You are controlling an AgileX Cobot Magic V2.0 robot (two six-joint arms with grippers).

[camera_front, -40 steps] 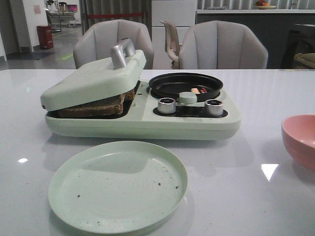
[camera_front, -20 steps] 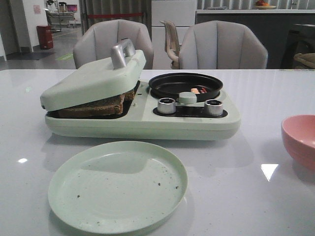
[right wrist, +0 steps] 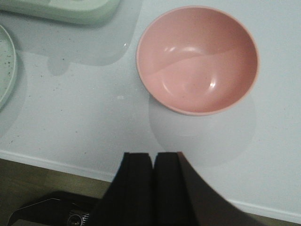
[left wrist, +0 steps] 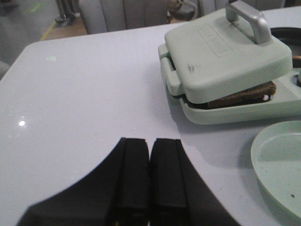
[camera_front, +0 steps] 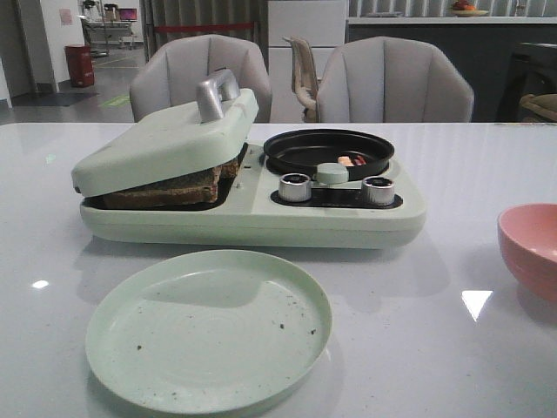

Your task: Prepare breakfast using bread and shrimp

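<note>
The bread (camera_front: 165,185) is lying inside the left half of the green breakfast maker (camera_front: 252,213), under the lid (camera_front: 165,139), which is resting tilted on the slices and not closing fully. The shrimp (camera_front: 346,160) is sitting in the black pan (camera_front: 328,149) on the right half; only small pink-orange pieces are showing behind the pan handle, so I cannot count them surely. So both foods are seeming to be already loaded for cooking, and what is left is probably moving them to the green plate (camera_front: 209,329), which is waiting bare at the near side.

The left gripper (left wrist: 149,176) is hanging over the table (camera_front: 435,348) at the left of the machine, its fingers pressed together and holding nothing. The right gripper (right wrist: 153,183) is hanging near the table edge, also pressed together and holding nothing, with the pink bowl (right wrist: 197,59) just beyond it.

The lid with its silver handle (camera_front: 215,94) is standing in the way of the bread. 2 silver knobs (camera_front: 294,186) are sitting in front of the pan.
</note>
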